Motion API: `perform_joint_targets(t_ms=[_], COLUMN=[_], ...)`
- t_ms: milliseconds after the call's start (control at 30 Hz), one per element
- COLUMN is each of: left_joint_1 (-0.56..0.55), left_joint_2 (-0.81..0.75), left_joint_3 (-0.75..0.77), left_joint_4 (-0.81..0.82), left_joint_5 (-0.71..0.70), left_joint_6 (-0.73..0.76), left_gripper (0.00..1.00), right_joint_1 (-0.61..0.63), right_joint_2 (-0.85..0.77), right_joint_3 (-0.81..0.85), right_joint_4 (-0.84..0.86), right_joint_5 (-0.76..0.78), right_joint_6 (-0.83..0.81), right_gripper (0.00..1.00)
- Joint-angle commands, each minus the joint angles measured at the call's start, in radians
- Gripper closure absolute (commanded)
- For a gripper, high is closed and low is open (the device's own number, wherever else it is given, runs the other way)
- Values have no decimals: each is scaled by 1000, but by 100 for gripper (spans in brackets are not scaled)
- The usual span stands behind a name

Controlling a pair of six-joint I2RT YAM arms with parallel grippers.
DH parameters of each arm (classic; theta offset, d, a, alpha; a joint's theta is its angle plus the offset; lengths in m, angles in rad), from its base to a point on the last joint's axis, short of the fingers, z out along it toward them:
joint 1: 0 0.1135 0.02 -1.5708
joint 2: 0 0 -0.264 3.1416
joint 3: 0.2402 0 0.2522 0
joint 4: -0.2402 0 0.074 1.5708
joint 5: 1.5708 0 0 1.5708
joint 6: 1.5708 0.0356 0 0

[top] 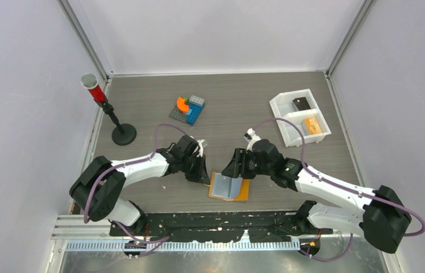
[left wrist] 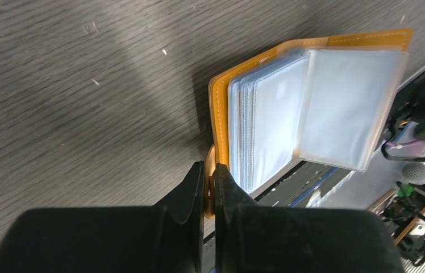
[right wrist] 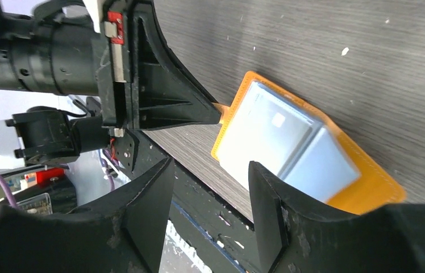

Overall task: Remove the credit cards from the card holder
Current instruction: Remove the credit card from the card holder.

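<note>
Beyond card holder (top: 230, 187), white tray (top: 279, 118), toy bricks (top: 189, 109), black stand (top: 124, 134)

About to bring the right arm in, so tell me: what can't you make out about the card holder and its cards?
- The credit cards: none discernible; cloudy sleeves hide any, both wrist views.
- Tab of the card holder: left wrist view, mostly buried in the left gripper.
- Sleeve contents: too small in the top view.

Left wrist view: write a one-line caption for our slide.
Left gripper pinches the edge tab of the open card holder, clear sleeves fanned out.
</note>
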Motion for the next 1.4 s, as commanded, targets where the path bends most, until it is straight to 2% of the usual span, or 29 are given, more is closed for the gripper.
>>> perform_joint_targets(t_ms=[0,167,367,533,933,1167,1367], left_joint_1=[-6,-7,-12,-12,-14,-14,-14], left_joint_2=[-33,-37,-64,-87,-109,-138,-156], left_joint_3=[-27,-51,-112,-139,-155,-167,-172], left_joint_4=[122,157,249,268,302,294,284], left_joint_5=[13,20,18,-8,15,5,-4], left_joint_6=[-63,-90,-152,-169,-203,-207,-206], left_gripper=[100,100,100,100,100,100,100], right_joint_1=[69,166,223,239,273,303,307], right_joint_2=[78,168,232,243,301,363,374], right_joint_3=[67,125,168,171,172,212,202], right_joint_4=[62,0,-92,-132,-128,-193,-189], right_joint_5=[38,168,312,354,411,474,487], right_joint_6=[28,47,55,64,81,107,111], right_gripper=[43,42,40,39,29,29,39])
